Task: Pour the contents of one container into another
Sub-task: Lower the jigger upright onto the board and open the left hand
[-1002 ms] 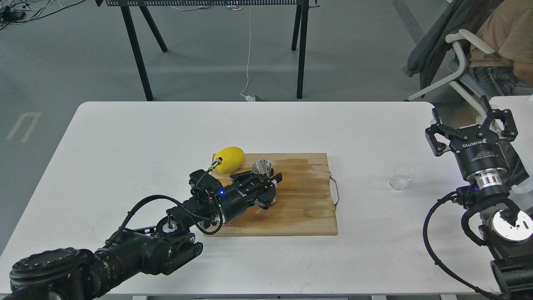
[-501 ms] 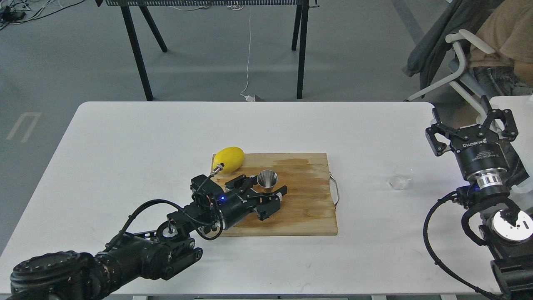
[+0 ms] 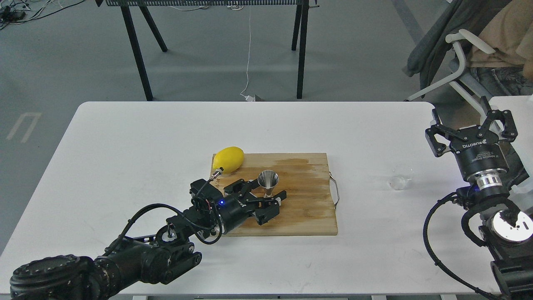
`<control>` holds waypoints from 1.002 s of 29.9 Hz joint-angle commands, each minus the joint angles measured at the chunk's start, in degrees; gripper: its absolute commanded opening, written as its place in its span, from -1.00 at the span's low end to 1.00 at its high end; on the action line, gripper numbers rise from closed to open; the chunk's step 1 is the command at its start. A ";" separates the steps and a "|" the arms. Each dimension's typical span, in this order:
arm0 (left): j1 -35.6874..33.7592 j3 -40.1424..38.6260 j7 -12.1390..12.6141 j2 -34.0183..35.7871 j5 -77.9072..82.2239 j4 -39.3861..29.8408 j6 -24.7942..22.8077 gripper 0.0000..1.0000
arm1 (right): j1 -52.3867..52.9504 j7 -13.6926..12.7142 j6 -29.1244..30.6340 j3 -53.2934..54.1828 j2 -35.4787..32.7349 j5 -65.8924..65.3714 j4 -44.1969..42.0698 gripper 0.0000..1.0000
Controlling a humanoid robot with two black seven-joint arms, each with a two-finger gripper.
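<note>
The steel jigger stands upright on the wooden cutting board, left of the board's middle. My left gripper reaches in from the lower left and is open, one finger on each side of the jigger's lower cone; I cannot tell whether they touch it. The clear glass cup sits on the white table to the right of the board, apart from both grippers. My right gripper is held up at the right table edge, open and empty, beyond the cup.
A yellow lemon lies at the board's far left corner, just behind my left wrist. A metal handle sticks out of the board's right edge. A chair with a seated person is at the back right.
My left gripper carried the jigger a little right and toward me, away from the lemon, then opened and drew back slightly. The jigger now stands by itself. The right arm has not moved.
</note>
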 commanded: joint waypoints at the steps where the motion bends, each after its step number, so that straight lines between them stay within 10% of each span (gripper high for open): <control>1: 0.78 0.00 0.00 -0.01 0.09 -1.31 0.00 0.77 | -0.11 0.00 0.00 0.00 0.00 0.00 0.00 0.98; 30: 2.09 -0.09 0.00 3.59 0.09 -1.67 0.00 0.77 | -0.20 0.00 0.00 0.00 0.00 0.00 0.00 0.98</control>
